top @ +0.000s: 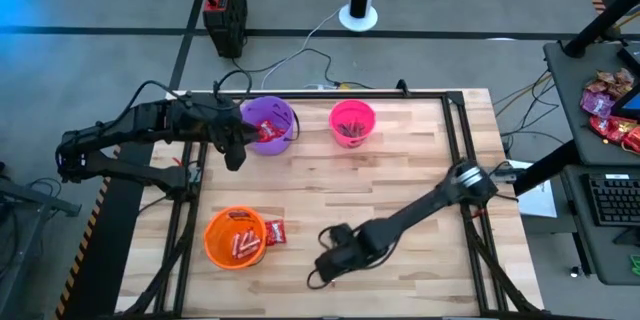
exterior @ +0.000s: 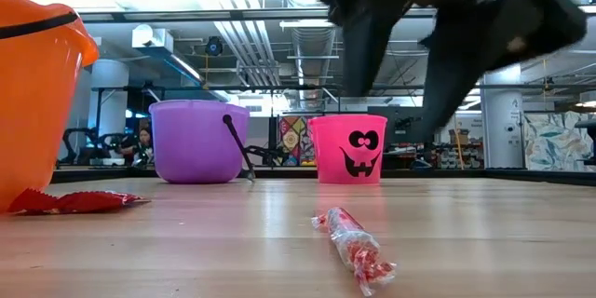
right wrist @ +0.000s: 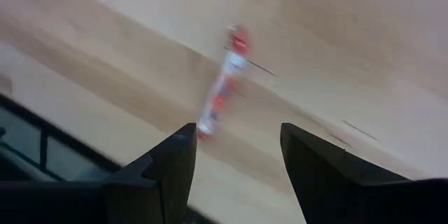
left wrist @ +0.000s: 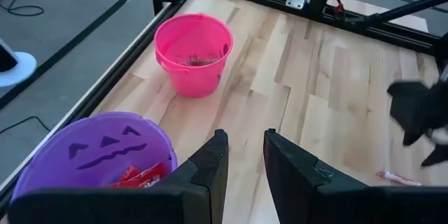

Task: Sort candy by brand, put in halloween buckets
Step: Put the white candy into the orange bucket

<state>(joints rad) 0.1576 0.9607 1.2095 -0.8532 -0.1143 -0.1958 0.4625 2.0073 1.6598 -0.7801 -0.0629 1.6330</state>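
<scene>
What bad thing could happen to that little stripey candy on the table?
The right gripper hangs open above the stick candy, which lies close to the table's edge. If the fingers come down a bit off, they might nudge it over the edge instead of catching it. The candy is thin and flat on the wood, so the fingers might slip past it too. A red packet also lies outside the orange bucket and could get forgotten.

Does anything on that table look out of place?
Two candies lie loose on the table: a red packet beside the orange bucket, and a thin stick below the right end effector.
</scene>
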